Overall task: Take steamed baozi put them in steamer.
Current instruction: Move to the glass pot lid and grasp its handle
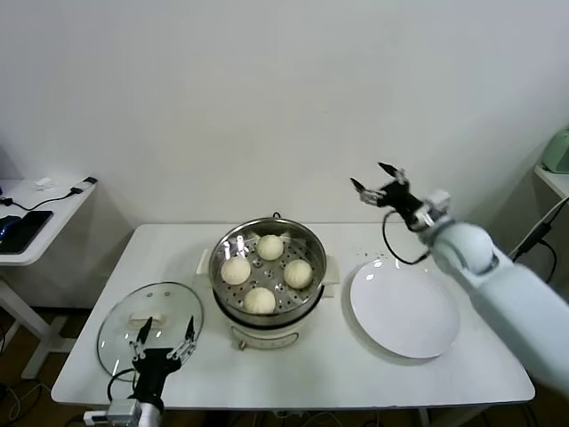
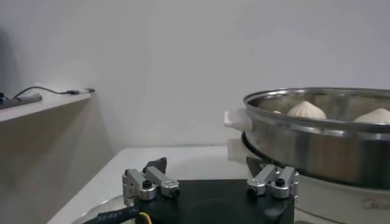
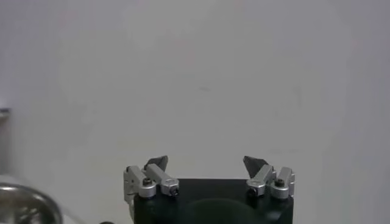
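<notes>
four pleated off-white steamed baozi [image 1: 260, 300] sit inside the shiny steel steamer [image 1: 269, 277], below-left of the raised, spread, empty right gripper [image 1: 377, 182]; the left gripper [image 1: 165, 342] (parked, also spread) waits over the round glass lid [image 1: 149, 326].

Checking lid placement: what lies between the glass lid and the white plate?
In the head view, the steamer holding four baozi stands between lid and plate.

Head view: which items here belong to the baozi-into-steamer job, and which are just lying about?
Job items:
- steamed baozi, four, all in the steamer
- steamer
- right claw, open, raised beyond the plate
- left claw, open, over the lid

Lying about:
- white plate
- glass lid
</notes>
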Action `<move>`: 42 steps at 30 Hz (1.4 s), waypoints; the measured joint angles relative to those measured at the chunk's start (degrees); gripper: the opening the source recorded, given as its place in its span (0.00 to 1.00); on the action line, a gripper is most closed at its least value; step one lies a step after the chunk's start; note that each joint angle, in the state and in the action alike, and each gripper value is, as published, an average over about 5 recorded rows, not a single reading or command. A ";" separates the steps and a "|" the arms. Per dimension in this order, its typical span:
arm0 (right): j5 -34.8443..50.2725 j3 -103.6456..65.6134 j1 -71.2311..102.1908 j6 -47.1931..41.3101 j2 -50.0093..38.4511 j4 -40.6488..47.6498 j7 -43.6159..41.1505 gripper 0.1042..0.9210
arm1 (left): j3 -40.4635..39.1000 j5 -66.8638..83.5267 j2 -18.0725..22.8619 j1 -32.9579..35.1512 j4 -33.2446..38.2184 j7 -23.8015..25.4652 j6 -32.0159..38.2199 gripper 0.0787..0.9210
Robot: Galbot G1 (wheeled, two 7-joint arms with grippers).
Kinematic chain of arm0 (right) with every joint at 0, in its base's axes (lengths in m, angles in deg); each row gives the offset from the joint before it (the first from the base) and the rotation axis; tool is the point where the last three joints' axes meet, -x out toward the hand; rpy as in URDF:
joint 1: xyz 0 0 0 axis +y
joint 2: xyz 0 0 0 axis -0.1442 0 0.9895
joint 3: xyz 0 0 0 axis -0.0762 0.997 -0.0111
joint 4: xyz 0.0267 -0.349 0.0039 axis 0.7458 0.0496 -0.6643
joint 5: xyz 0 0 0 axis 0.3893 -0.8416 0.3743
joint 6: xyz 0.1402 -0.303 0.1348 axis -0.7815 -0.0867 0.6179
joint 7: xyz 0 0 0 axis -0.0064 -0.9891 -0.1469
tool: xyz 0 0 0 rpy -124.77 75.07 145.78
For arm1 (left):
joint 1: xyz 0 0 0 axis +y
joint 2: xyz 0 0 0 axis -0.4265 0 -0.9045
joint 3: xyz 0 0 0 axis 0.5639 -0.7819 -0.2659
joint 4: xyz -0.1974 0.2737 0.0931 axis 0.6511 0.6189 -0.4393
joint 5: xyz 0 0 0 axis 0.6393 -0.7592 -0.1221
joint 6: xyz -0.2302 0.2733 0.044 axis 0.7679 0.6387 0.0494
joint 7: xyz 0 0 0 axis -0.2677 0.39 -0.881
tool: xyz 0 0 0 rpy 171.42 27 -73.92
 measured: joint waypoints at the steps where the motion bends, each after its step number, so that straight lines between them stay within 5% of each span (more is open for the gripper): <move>1: -0.78 -3.32 3.61 1.02 0.95 -0.19 0.17 0.88 | 0.02 -0.10 -0.20 -0.14 -0.20 -0.03 0.30 0.88; 15: -10.62 -25.71 38.90 12.26 16.07 -1.46 -0.33 0.88 | 1.50 -13.47 -2.44 -1.97 -3.99 -4.64 5.02 0.88; 30: -17.02 -28.79 45.42 11.78 23.77 -4.36 0.42 0.88 | 4.45 -54.03 -7.11 -3.41 -13.67 -16.91 6.18 0.88; 42: -19.45 -28.83 46.29 9.84 25.78 -5.88 0.78 0.88 | 4.52 -70.83 -9.18 -6.76 -25.07 -20.53 5.33 0.88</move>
